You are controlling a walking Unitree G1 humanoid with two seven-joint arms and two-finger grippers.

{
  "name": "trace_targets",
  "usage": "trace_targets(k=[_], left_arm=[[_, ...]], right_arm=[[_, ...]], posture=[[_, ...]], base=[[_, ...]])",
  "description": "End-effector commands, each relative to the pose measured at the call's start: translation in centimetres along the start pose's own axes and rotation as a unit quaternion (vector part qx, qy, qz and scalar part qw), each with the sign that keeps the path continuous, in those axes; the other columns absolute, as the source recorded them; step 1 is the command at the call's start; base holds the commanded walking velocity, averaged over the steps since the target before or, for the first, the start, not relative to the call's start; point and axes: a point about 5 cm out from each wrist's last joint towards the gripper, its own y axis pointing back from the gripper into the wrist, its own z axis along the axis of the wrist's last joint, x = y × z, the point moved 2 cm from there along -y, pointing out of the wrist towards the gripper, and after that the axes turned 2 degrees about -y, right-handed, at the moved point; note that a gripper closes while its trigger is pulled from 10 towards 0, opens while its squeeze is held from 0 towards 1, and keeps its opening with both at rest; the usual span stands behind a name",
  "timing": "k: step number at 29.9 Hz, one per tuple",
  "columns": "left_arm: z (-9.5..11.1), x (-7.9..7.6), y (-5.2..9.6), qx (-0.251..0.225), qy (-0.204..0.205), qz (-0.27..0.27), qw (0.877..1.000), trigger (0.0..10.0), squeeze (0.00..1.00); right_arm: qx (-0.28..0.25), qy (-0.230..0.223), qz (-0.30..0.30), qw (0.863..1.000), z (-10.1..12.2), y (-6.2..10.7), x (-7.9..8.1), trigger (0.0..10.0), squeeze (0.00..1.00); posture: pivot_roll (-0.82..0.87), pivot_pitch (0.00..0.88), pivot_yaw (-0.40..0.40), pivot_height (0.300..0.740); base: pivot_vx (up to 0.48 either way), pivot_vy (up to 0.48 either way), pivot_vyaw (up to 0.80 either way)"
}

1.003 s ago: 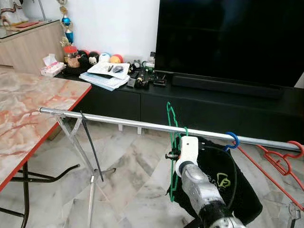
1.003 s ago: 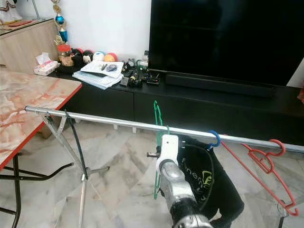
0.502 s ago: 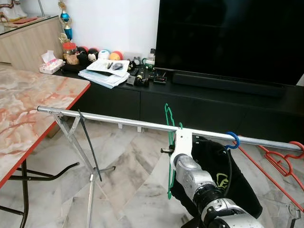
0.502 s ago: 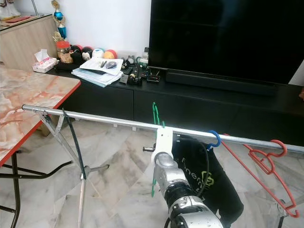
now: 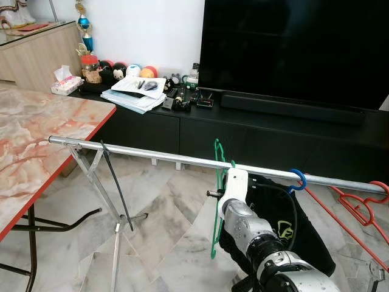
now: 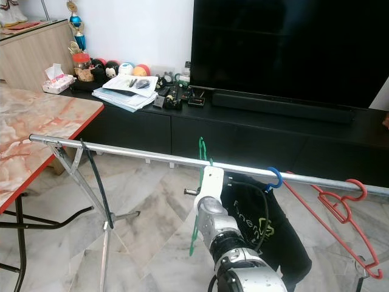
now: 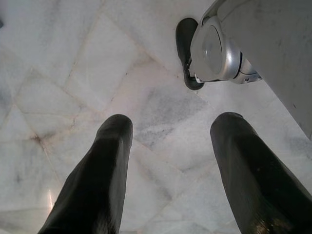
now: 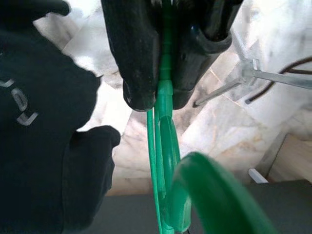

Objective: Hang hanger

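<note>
The green hanger (image 5: 217, 201) has dropped a little against the silver rail (image 5: 152, 156) over the last second: its hook, which stood well above the bar, now sits lower and closer to it, apparently over the rail, though whether it bears on the bar is not clear. The right arm has also reached a little further forward, so more of its silver forearm fills the lower part of the head views. My judgement is that the hanging step is nearly done and release comes next.

The right gripper (image 8: 163, 97) is clamped tight on the green hanger, the thin plastic pinched between its two black fingers in the right wrist view. The left gripper (image 7: 170, 161) hangs idle over the marble floor (image 7: 73, 63), its fingers spread wide with nothing between them.

Just beside the green hanger on the rail is a blue hook (image 5: 298, 179) carrying a black garment (image 5: 292, 234), which hangs close behind the arm and could snag as it withdraws. Further along sits a red hanger (image 5: 358, 210). A black rod (image 5: 115, 188) leans from the rail near its stand. Behind stand a dark television (image 5: 292, 48) on a low black cabinet (image 5: 146, 131), and a marble-topped table (image 5: 42, 140) to the left
</note>
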Motion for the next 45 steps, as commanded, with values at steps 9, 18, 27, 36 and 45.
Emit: trace_targets(k=[9,18,27,36,45], left_arm=[[-0.5,0.1,0.1,0.009,-0.008,0.000,1.000,10.0,0.00],[-0.4,0.0,0.0,0.009,-0.004,-0.003,1.000,10.0,0.00],[-0.5,-0.1,0.0,0.010,-0.005,-0.005,1.000,10.0,0.00],[-0.4,-0.1,0.0,0.010,-0.006,-0.006,1.000,10.0,0.00],[-0.4,-0.1,0.0,0.009,-0.006,-0.004,1.000,10.0,0.00]], right_arm=[[0.000,0.003,-0.011,1.000,0.1,-0.1,-0.3,10.0,0.00],[-0.007,0.001,-0.010,1.000,1.1,-0.2,-0.7,10.0,0.00],[0.012,0.008,-0.007,1.000,-0.1,-0.2,-0.9,10.0,0.00],[0.018,0.005,0.003,1.000,-0.6,-0.2,-0.8,10.0,0.17],[0.004,0.016,0.007,1.000,-0.5,-0.2,-0.7,10.0,0.94]], posture=[[0.18,0.000,-0.033,0.740],[0.19,0.000,-0.038,0.740],[0.19,0.000,-0.039,0.740],[0.19,0.000,-0.041,0.740],[0.19,0.000,-0.042,0.740]], base=[[0.000,0.000,0.00],[0.000,0.000,0.00],[0.000,0.000,0.00],[0.000,0.000,0.00],[0.000,0.000,0.00]])
